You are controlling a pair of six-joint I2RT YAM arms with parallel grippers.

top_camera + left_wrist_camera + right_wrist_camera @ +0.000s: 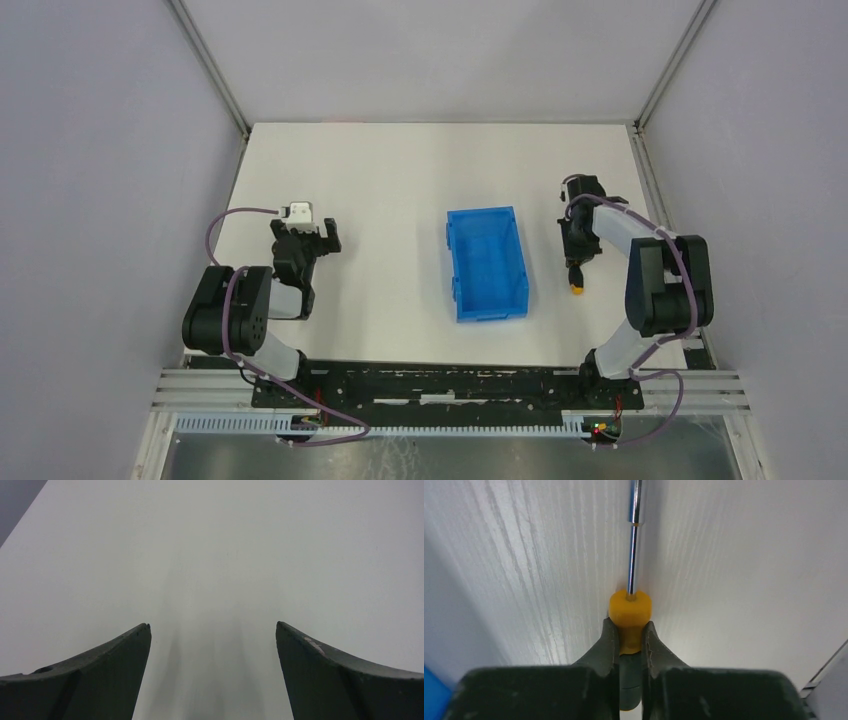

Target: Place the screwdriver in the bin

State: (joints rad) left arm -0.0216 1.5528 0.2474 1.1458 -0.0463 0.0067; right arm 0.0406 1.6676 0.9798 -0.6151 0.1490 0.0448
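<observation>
Right end effector (629, 630) grips the orange-handled, grey-shafted screwdriver (630, 607) right of the rectangular blue plastic bin (487, 262). Lift clear of its wall, carry left, release inside. Left end effector (212, 630): spread wide, empty.

Made up, in the left arm (245, 310) and the right arm (655, 285) alike, of chunky black joint housings joined by smooth pale grey link tubes. Wired on each with a thin mauve cable (240, 211), hanging in loose loops. Capped at the left wrist with a small white block (298, 212). Tipped, on the left end effector (213, 624), with two dark grey-green fingers (115, 670), broad at the root and tapering to blunt points; marked on one with a faint pale scuff, on the other with a small round recess. Finished in the same dull green on the right end effector (629, 621): curved, narrowing, rooted in a blocky matt body.
</observation>
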